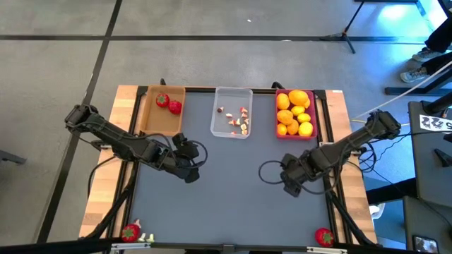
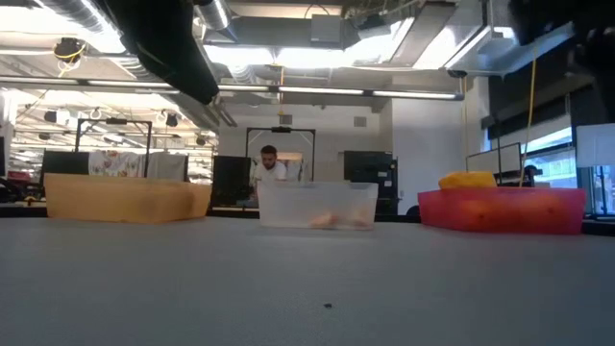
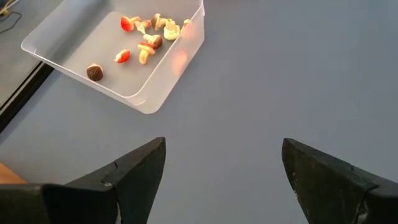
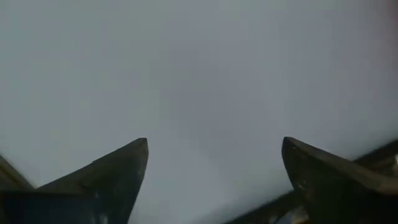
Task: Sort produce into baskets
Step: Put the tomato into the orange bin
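Three baskets stand along the table's far side. The tan-brown one (image 1: pixel 164 111) holds two red strawberries (image 1: pixel 168 104). The clear one (image 1: pixel 232 121) (image 3: pixel 118 50) holds small mushroom-like bits (image 3: pixel 149 42). The magenta one (image 1: pixel 296 113) is heaped with yellow and orange fruits (image 1: pixel 294 111). Two more strawberries lie at the near edge, one on the left (image 1: pixel 131 231) and one on the right (image 1: pixel 324 237). My left gripper (image 1: pixel 192 175) (image 3: pixel 224 146) hovers open, near of the clear basket. My right gripper (image 1: pixel 291 187) (image 4: pixel 214 146) points down, open, over bare table near the right edge.
The grey table top (image 1: pixel 233 197) lies between the two arms. A small white-and-green piece (image 1: pixel 146 238) lies beside the near-left strawberry. In the low view the baskets (image 2: pixel 317 205) stand in a row at the back, with a person in the room behind them.
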`<act>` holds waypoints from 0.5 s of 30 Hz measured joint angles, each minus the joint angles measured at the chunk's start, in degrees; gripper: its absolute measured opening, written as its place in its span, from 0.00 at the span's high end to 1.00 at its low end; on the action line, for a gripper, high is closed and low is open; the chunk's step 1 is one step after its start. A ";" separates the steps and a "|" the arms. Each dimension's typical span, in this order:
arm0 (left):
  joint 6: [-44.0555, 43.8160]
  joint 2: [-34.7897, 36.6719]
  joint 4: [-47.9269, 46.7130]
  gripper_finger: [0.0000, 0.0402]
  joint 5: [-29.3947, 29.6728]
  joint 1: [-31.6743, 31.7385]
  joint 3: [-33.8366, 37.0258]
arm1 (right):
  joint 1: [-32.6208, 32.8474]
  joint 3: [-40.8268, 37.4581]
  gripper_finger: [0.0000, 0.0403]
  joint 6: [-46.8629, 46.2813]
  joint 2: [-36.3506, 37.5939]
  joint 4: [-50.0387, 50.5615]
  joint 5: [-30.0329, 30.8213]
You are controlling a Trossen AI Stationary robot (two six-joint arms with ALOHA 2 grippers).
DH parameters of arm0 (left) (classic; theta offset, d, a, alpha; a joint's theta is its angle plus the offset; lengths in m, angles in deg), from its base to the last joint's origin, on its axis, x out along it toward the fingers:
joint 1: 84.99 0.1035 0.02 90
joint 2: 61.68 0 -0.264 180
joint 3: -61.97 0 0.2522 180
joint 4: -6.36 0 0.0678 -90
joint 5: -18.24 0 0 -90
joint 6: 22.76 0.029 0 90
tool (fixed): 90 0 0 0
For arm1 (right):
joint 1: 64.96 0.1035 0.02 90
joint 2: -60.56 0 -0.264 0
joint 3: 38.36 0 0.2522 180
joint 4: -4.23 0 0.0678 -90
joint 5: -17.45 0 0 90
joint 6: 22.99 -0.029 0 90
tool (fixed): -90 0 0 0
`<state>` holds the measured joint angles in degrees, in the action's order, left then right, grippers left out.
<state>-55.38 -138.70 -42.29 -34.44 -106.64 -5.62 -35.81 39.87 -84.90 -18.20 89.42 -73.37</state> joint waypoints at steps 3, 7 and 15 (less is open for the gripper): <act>0.00 0.00 -0.01 0.21 -0.02 0.00 0.00 | 1.91 0.00 0.02 -3.65 0.00 0.43 -3.47; 0.02 0.01 0.00 0.21 -0.02 0.00 0.00 | 5.58 -0.02 0.04 -9.37 -0.07 0.40 -5.90; 0.04 0.02 -0.01 0.21 -0.02 0.00 0.00 | 12.80 -0.02 0.01 -21.52 -0.20 -3.01 -14.09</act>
<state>-55.34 -138.67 -42.30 -34.46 -106.64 -5.62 -23.00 39.85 -106.42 -18.40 86.42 -87.47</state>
